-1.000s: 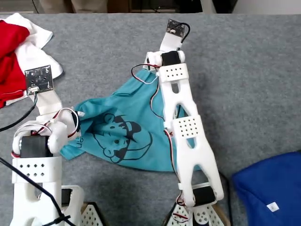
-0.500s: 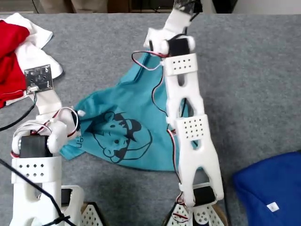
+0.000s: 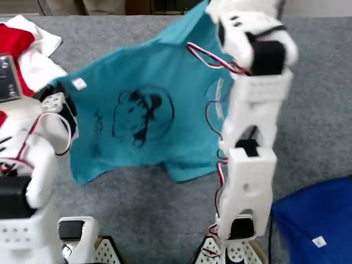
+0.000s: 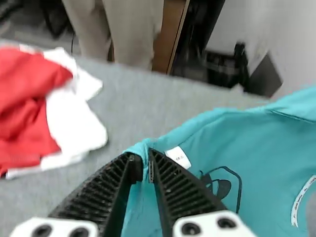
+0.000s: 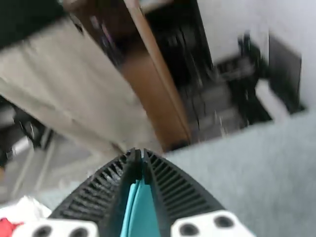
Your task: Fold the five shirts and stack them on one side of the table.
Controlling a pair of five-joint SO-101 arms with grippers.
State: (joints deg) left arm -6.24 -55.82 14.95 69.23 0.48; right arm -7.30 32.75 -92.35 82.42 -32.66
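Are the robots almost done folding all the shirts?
Not nearly. Done: no stack yet. The red shirt and white shirt lie in a crumpled heap, and the blue shirt lies apart at the table's other side. In hand: the left gripper and right gripper each pinch an edge of the teal shirt, holding it spread above the table. Left: folding it, then the others, then stacking.

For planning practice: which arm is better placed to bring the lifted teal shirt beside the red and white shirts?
Probably left: left gripper holds the teal shirt nearest the red shirt.
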